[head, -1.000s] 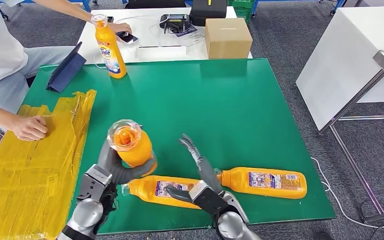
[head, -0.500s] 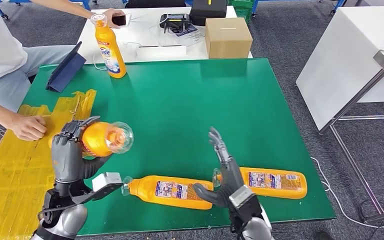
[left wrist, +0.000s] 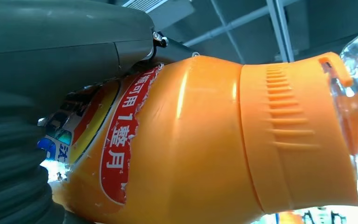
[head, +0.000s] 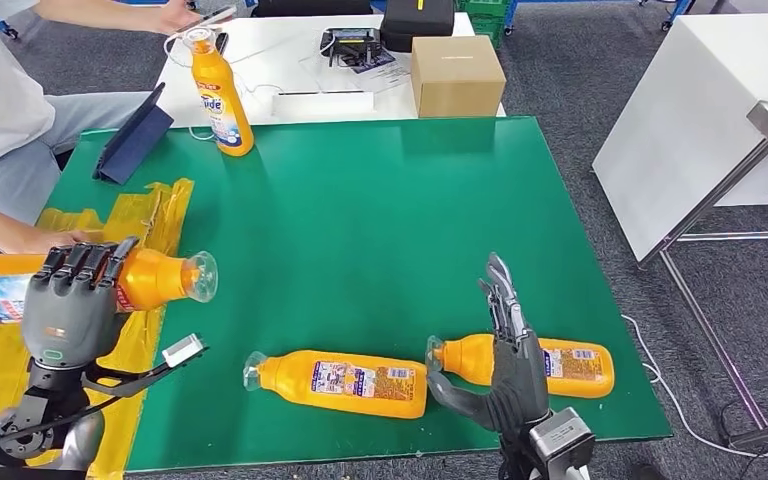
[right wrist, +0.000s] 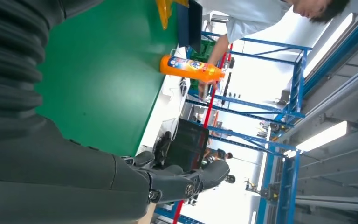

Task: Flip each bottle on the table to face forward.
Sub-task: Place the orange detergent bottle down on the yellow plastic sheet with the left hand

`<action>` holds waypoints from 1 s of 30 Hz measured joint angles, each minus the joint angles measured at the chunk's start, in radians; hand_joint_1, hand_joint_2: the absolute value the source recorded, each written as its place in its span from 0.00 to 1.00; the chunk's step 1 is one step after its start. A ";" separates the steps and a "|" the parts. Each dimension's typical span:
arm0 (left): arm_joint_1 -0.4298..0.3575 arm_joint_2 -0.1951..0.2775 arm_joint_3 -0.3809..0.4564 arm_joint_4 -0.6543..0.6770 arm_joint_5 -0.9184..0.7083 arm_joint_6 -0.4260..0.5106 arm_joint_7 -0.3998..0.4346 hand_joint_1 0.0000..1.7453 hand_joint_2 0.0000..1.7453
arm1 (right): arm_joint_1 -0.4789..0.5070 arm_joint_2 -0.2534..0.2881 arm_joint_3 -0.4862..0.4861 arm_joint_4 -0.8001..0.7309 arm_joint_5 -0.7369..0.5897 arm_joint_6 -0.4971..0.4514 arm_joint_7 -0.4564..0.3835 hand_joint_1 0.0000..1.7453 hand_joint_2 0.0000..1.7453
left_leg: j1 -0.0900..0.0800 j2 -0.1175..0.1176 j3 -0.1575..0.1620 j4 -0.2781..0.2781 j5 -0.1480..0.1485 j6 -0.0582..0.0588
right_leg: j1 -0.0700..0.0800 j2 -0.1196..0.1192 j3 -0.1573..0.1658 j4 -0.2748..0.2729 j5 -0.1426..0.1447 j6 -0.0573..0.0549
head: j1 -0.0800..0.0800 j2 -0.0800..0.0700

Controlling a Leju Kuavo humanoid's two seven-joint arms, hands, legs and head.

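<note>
My left hand [head: 68, 300] grips an orange bottle [head: 155, 279] held sideways in the air over the table's left edge, its clear cap pointing right. Up close, the bottle [left wrist: 205, 140] shows its red label against my left hand [left wrist: 51, 60]. Two orange bottles lie flat near the front edge: one in the middle [head: 345, 381] and one to the right [head: 570, 366]. My right hand [head: 508, 365] stands open, fingers up, in front of the right bottle's neck. From behind, my right hand [right wrist: 74, 182] holds nothing. A fourth bottle [head: 219, 95] stands upright at the far left.
A person sits at the left with an arm on the yellow taped sheet [head: 70, 300]. A dark tablet [head: 132, 138] lies at the green table's [head: 380, 210] far left corner. A cardboard box [head: 456, 75] and devices sit on the white table behind.
My left hand has swung the held bottle left and tipped it sideways, from cap-up to cap pointing right. My right hand has moved right, from the middle bottle to the right bottle's neck.
</note>
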 joint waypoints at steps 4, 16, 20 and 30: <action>-0.003 0.026 0.012 0.007 0.000 -0.001 0.038 1.00 1.00 | 0.005 -0.002 -0.004 -0.013 -0.003 0.000 -0.001 0.00 1.00 | 0.000 0.000 0.000 0.000 0.000 0.000 | 0.000 0.000 -0.001 0.000 0.000 0.000 | 0.000 0.000; -0.257 0.353 -0.669 0.334 0.000 -0.063 0.760 1.00 1.00 | 0.007 -0.012 -0.023 -0.057 -0.068 0.053 0.006 0.00 1.00 | 0.000 0.005 0.001 0.000 0.001 -0.001 | -0.001 0.005 0.000 0.000 0.001 0.000 | 0.000 0.000; -0.263 0.329 -0.682 0.475 0.012 -0.064 0.604 1.00 1.00 | 0.002 -0.015 -0.024 -0.056 -0.072 0.067 0.014 0.00 1.00 | -0.001 0.004 0.000 0.000 0.000 -0.001 | -0.001 0.004 -0.001 0.000 0.001 0.001 | 0.000 0.000; -0.380 0.128 -0.477 0.941 0.095 -0.121 0.297 1.00 1.00 | -0.075 -0.010 -0.021 0.004 -0.076 0.093 0.068 0.00 1.00 | 0.000 -0.002 0.006 0.000 0.001 -0.001 | -0.001 -0.001 0.008 0.000 0.000 0.000 | 0.000 0.000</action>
